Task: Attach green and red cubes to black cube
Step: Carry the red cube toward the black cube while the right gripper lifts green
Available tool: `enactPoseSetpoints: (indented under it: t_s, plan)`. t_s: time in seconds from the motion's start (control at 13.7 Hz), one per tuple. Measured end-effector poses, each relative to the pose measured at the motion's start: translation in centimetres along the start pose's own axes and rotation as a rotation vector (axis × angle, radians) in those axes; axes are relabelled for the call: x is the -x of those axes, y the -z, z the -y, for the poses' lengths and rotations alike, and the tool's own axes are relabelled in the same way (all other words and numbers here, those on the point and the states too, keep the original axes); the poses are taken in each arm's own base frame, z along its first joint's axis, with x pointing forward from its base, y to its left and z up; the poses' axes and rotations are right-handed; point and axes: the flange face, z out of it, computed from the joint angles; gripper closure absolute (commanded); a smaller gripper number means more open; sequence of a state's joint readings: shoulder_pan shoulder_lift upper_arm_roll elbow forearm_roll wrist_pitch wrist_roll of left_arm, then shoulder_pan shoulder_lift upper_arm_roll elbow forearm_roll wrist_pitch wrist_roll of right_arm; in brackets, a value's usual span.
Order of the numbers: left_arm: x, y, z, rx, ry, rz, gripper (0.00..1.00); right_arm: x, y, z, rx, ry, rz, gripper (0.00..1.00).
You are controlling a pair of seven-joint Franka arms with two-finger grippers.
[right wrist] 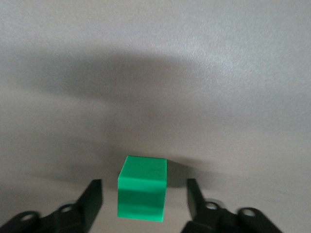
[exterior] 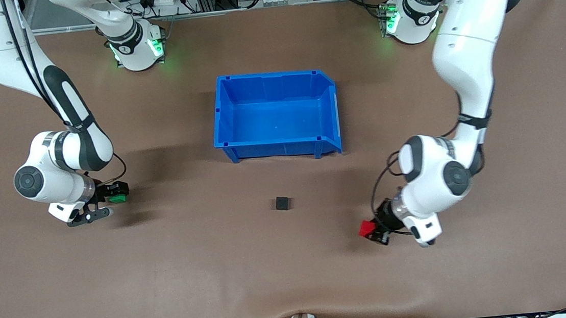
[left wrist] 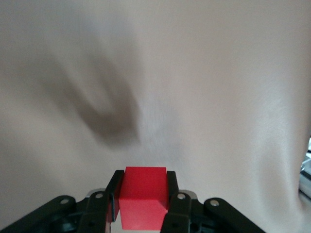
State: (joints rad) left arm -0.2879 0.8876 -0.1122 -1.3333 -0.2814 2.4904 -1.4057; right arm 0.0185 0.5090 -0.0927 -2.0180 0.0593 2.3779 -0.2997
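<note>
Between right gripper [right wrist: 143, 204] jaws: green cube [right wrist: 143, 188], ungripped, gaps both sides, pre-grasp. Left gripper [left wrist: 143, 194] jaws clamped on red cube [left wrist: 143, 196], ready for black cube [exterior: 282, 203].

L gripper [exterior: 371, 232] raised, jaws clamped; R gripper [exterior: 107, 205] low, jaws apart.

Left claw [left wrist: 143, 204]: closed on the red cube [left wrist: 143, 196], one black finger [left wrist: 172, 194] pressed to each side.
Red cube: top face and one side face visible.
Table [left wrist: 218, 97]: pale, bare, one blurred dark shadow.
</note>
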Motion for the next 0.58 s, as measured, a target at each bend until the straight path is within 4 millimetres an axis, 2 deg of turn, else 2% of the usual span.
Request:
enactPoseSetpoints:
  t_s: [0.22,0.44,0.58]
  plan:
    - [5.5,-2.7,0.6,0.032,0.165,0.015,1.00,0.0,-0.3,0.3,-0.001,-0.027,0.007,1.00]
    - [7.7,-3.3,0.8,0.029,0.264,0.026,0.97,0.0,-0.2,0.3,0.006,0.054,0.005,1.00]
    - [9.1,-3.6,1.1,0.023,0.292,0.031,0.97,-0.6,0.6,0.0,0.023,0.236,-0.014,1.00]
